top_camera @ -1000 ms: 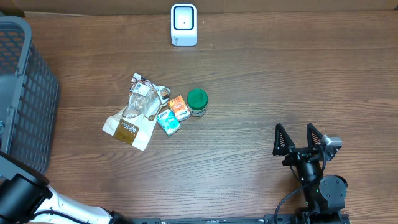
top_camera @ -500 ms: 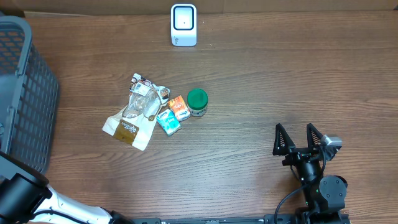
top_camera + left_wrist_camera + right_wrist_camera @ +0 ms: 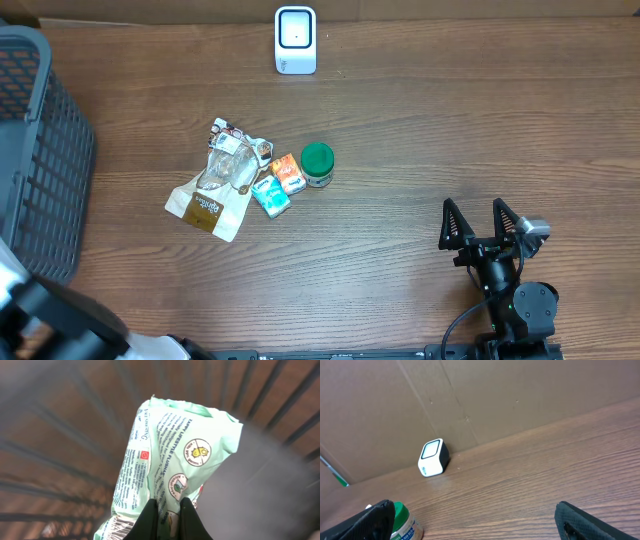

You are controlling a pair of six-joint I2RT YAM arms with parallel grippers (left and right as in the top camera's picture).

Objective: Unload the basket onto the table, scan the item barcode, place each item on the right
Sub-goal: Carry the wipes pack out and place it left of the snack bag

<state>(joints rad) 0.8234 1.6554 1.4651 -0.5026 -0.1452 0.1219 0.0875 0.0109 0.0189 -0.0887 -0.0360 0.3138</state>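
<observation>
Your left gripper (image 3: 167, 511) is pinched tight on the lower edge of a mint-green wipes packet (image 3: 175, 445), rising above the dark bars of the grey basket (image 3: 45, 150). Lift straight up so the soft packet clears the basket wall without snagging, then carry it toward the white scanner (image 3: 295, 40) at the table's far edge. Pass above the snack pouch (image 3: 213, 190) and green-lidded jar (image 3: 317, 160); the wood to their right lies bare. Your right gripper (image 3: 472, 212) rests wide open, holding nothing, well apart.

Pinched in jaws: mint-green packet (image 3: 175, 455) — blurred basket bars (image 3: 290, 399) behind.
</observation>
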